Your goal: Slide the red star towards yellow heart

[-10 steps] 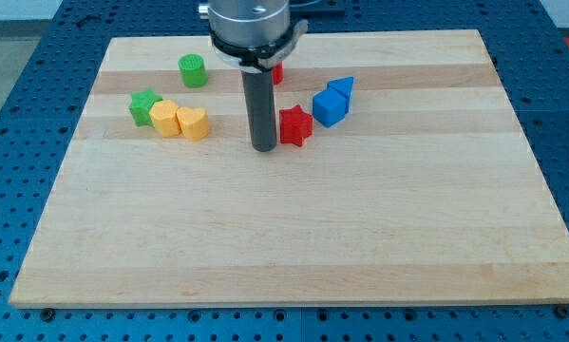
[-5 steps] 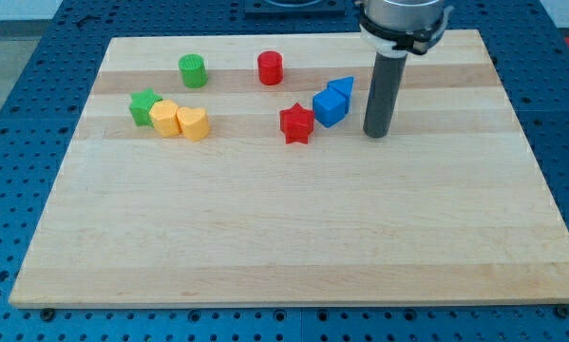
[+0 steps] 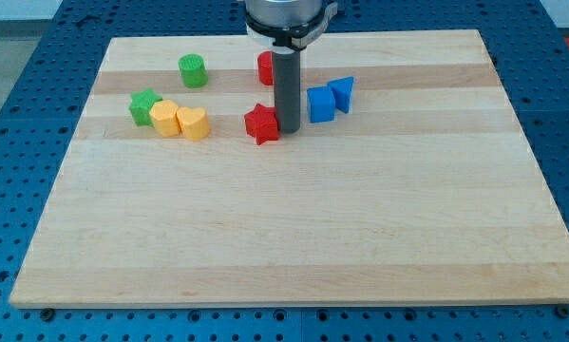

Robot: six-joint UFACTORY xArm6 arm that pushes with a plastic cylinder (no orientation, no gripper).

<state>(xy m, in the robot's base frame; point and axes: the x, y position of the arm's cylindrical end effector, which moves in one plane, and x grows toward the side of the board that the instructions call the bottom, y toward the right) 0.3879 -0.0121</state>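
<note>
The red star (image 3: pixel 261 124) lies on the wooden board, a little above the middle. My tip (image 3: pixel 288 129) stands right against the star's right side. The yellow heart (image 3: pixel 196 124) lies to the star's left, with a gap of bare board between them. A yellow hexagon block (image 3: pixel 164 118) touches the heart's left side.
A green star (image 3: pixel 143 106) sits left of the yellow hexagon block. A green cylinder (image 3: pixel 192 70) stands near the view's top left. A red cylinder (image 3: pixel 265 67) is partly hidden behind the rod. A blue cube (image 3: pixel 320 104) and a blue triangle block (image 3: pixel 342 92) lie right of the rod.
My tip went from left of the red star round to the right of the blue blocks, then back left between them. The red star slid left towards the yellow heart; the blue cube shifted slightly.
</note>
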